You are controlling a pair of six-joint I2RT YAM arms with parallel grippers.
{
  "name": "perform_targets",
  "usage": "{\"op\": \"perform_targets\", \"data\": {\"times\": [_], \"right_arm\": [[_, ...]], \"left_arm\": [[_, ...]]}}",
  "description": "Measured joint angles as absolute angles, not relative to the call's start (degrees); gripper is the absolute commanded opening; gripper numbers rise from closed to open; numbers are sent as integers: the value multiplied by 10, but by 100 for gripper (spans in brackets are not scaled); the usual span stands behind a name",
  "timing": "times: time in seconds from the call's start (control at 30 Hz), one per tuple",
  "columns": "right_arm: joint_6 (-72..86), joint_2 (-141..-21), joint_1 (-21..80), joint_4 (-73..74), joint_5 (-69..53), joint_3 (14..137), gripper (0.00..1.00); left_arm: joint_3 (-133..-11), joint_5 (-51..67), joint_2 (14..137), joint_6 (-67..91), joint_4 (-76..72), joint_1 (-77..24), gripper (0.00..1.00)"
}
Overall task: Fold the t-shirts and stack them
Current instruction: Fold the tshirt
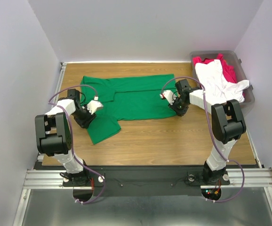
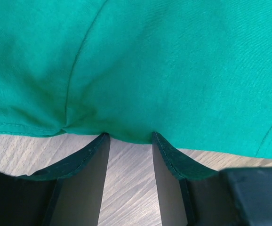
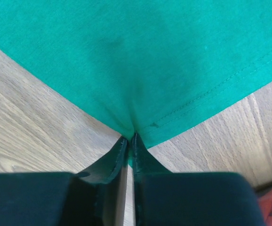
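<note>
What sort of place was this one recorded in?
Probably a lab test booth: plain white walls box in a wooden table, two arms are bolted to a metal rail, and shirts sit in a plastic bin.

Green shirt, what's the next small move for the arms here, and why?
Probably close the left fingers on the green shirt. They stand apart with the hem at their tips, not pinched, while the right fingers are already shut on a corner of it. Both grips seem needed before lifting it for a fold.
</note>
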State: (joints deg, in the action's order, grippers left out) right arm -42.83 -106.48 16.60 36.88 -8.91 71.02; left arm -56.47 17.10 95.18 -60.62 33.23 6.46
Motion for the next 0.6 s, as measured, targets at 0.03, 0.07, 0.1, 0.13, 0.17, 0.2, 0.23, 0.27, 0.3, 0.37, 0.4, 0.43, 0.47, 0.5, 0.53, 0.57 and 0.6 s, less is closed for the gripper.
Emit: {"op": "perform_targets", "data": {"times": [0.03, 0.07, 0.1, 0.13, 0.17, 0.2, 0.23, 0.27, 0.3, 0.37, 0.4, 0.43, 0.47, 0.5, 0.53, 0.57, 0.6], "right_arm": [[-428, -1065, 166, 368, -88, 710, 6], [-428, -1065, 166, 368, -88, 710, 4], [-428, -1065, 166, 368, -88, 710, 1], [-428, -1065, 166, 368, -88, 710, 1], [-428, -1065, 166, 368, -87, 710, 1], [-428, -1065, 166, 368, -87, 710, 1], [-427, -1065, 166, 368, -87, 710, 1], [-427, -1065, 166, 367, -87, 710, 1], [-426, -1065, 166, 367, -87, 710, 1], [-426, -1065, 166, 367, -86, 710, 0], [-426, -1065, 166, 367, -86, 710, 1], [-426, -1065, 166, 367, -86, 710, 1], [-426, -1065, 166, 367, -86, 710, 1], [-426, -1065, 166, 367, -86, 710, 0], [-426, -1065, 166, 367, -86, 710, 1], [-425, -1065, 166, 367, -86, 710, 1], [-424, -1065, 166, 367, -86, 710, 1]], "left_arm": [[-562, 168, 950, -606, 329, 64, 52], [-558, 166, 946, -606, 324, 64, 52], [-554, 164, 943, -605, 320, 63, 52], [-552, 163, 941, -605, 317, 63, 52], [-549, 162, 939, -605, 315, 63, 52], [-548, 161, 937, -604, 314, 62, 52], [-548, 160, 936, -604, 315, 61, 52], [-548, 159, 933, -605, 316, 61, 52], [-548, 156, 931, -606, 318, 60, 52], [-551, 155, 923, -608, 334, 60, 52], [-555, 156, 919, -608, 345, 59, 52], [-560, 156, 912, -609, 353, 58, 52], [-567, 157, 904, -609, 362, 56, 51], [-573, 157, 899, -609, 368, 53, 52], [-581, 159, 893, -609, 373, 49, 52], [-587, 160, 890, -609, 375, 45, 52], [-593, 161, 888, -609, 376, 40, 52]]}}
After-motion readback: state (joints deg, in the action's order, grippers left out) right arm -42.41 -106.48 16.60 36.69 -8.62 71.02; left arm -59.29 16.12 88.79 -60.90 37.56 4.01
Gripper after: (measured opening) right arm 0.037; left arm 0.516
